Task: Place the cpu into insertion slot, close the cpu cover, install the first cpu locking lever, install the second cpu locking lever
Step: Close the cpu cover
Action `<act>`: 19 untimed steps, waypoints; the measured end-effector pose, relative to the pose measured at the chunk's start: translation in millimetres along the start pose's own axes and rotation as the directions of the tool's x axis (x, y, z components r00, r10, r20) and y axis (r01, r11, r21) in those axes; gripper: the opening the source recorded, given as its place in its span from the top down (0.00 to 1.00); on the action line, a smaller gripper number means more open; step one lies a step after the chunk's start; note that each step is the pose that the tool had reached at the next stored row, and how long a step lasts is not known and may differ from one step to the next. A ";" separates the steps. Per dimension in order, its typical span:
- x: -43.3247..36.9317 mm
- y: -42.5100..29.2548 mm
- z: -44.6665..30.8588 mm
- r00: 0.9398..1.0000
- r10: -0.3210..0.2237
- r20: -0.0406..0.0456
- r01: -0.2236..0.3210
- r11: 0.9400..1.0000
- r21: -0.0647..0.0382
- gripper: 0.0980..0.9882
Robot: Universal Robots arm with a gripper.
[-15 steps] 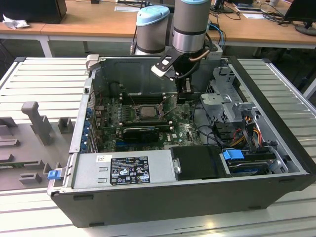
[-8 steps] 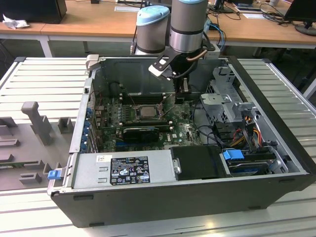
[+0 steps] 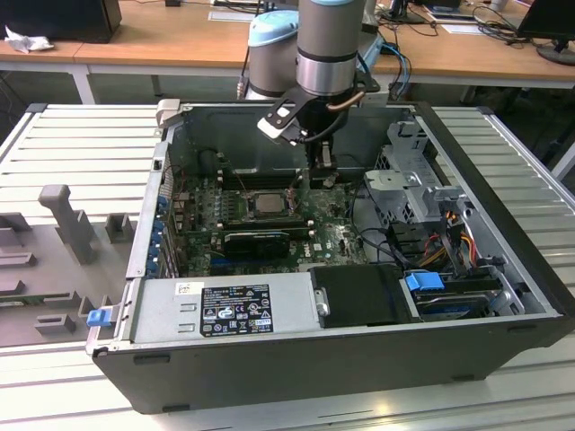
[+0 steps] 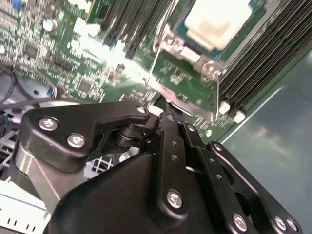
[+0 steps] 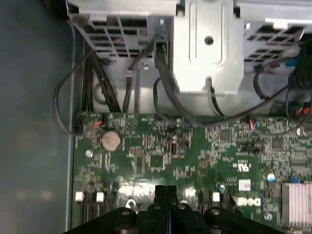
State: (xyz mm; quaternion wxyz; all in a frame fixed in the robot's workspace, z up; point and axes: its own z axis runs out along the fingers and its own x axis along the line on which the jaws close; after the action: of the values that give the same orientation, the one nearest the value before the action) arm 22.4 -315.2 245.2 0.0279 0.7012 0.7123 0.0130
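Computer case [image 3: 359,359]: dark sheet metal, lying open on a desk [image 3: 72,135] of pale ribbed metal slats; inside it a green motherboard [image 3: 332,242], densely populated, with a silvery boxed power supply [image 3: 225,310] along the near side and a perforated grey drive cage [image 3: 404,180] towards the exterior view's right.

The cpu [image 3: 267,203]: flat, square, pale silver-beige; it lies face up in the insertion slot [image 3: 248,199], its edges parallel to the slot's silvery rim; being square, it shows no long axis. In the second wrist view the cpu [image 4: 219,19] sits level inside a bright metal frame with screw heads at the corners, and a thin wire rod [image 4: 217,97] runs beside it; whether the frame is rim or cover cannot be told.

Arm: grey cylindrical wrist with a light blue joint cap, descending near vertical into the case. End effector [image 3: 321,166]: matt black linkage bars with bright screws, pointing down at the board, just beside the slot on the exterior view's right. In the first wrist view its fingers [image 5: 160,192] are pressed together with no gap; nothing is seen between them. A round silver coin cell [image 5: 110,140] and black cables [image 5: 165,83] lie beyond.
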 end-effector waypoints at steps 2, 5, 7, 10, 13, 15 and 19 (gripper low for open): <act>0.1 -7.4 -0.3 1.000 0.000 0.000 0.000 1.000 0.000 0.99; 0.4 -21.2 -1.0 1.000 0.000 0.000 0.000 1.000 0.000 0.99; 0.5 -30.3 -1.2 1.000 0.000 0.000 0.000 1.000 0.000 0.99; 0.7 -38.5 1.6 1.000 -0.001 0.000 0.001 1.000 0.000 0.99; 1.0 -47.5 10.6 1.000 -0.006 -0.001 0.006 1.000 0.000 0.99; 1.4 -62.9 13.3 1.000 -0.007 -0.001 0.007 1.000 0.000 0.99; 1.5 -65.9 18.6 1.000 -0.010 -0.002 0.010 1.000 0.003 0.99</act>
State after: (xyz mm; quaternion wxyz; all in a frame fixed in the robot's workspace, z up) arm -42.3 -315.2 222.8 0.0265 0.6974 0.7160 0.0126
